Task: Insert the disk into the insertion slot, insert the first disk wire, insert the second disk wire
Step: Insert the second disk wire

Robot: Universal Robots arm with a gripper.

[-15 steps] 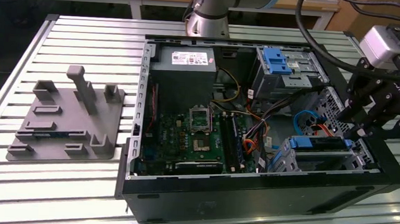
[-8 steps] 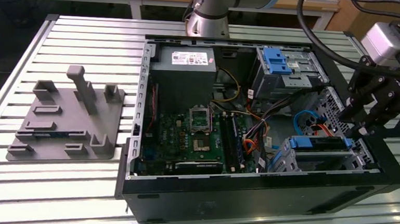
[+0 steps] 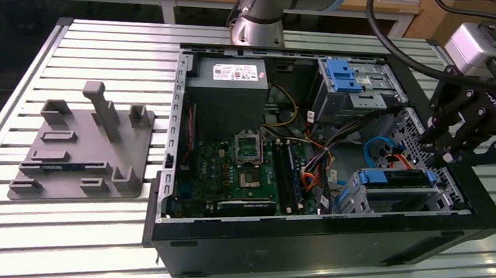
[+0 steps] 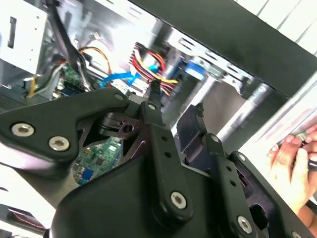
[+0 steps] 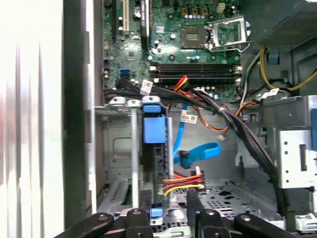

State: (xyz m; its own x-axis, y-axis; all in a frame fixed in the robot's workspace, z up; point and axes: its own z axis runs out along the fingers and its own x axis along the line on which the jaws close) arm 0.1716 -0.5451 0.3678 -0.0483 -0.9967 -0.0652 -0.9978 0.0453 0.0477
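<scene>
The disk (image 3: 398, 180), silver in its blue frame (image 5: 153, 130), sits inside the insertion slot (image 3: 373, 198), the silver cage at the case's front corner on the exterior view's right. My gripper (image 3: 438, 160) hangs just above and beside that cage, open, with nothing between its fingers (image 5: 144, 201). A red, yellow and black wire bundle (image 5: 184, 181) ends close in front of the fingertips (image 4: 154, 91). A loose blue flat wire (image 5: 199, 153) curls beside the disk. In the second wrist view the same wire bundle (image 4: 150, 63) lies just past my gripper (image 4: 176, 101).
A taller metal bay with a blue latch (image 3: 342, 75) stands behind the cage. The motherboard (image 3: 237, 174) and power supply (image 3: 226, 73) fill the open case. A grey fixture (image 3: 84, 148) lies on the slatted table. A person's hand (image 4: 296, 158) rests outside the case wall.
</scene>
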